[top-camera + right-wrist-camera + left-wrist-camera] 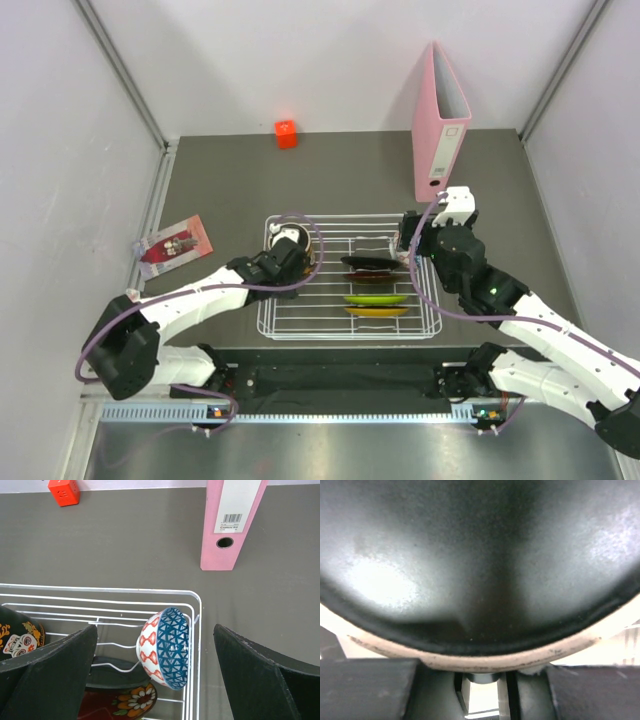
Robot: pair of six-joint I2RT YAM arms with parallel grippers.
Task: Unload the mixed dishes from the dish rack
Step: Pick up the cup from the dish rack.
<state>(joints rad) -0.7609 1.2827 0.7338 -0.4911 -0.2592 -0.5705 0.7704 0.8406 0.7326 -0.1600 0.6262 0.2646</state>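
The white wire dish rack (300, 322) holds a black plate (375, 262), a dark red patterned plate (375, 277), a lime green plate (377, 299) and a gold one (377, 311), all on edge. At the rack's far left my left gripper (288, 246) is at the dark cup (470, 555). The cup's cream rim lies across the narrowed fingers (370, 690), and whether they grip it does not show. My right gripper (155, 650) is open above the blue-white patterned bowl (167, 647), which stands on edge in the rack's far right corner.
A pink binder (440, 125) stands upright behind the rack at the right. A small orange-red cube (287, 133) sits at the far edge of the grey mat. A picture card (175, 243) lies left of the rack.
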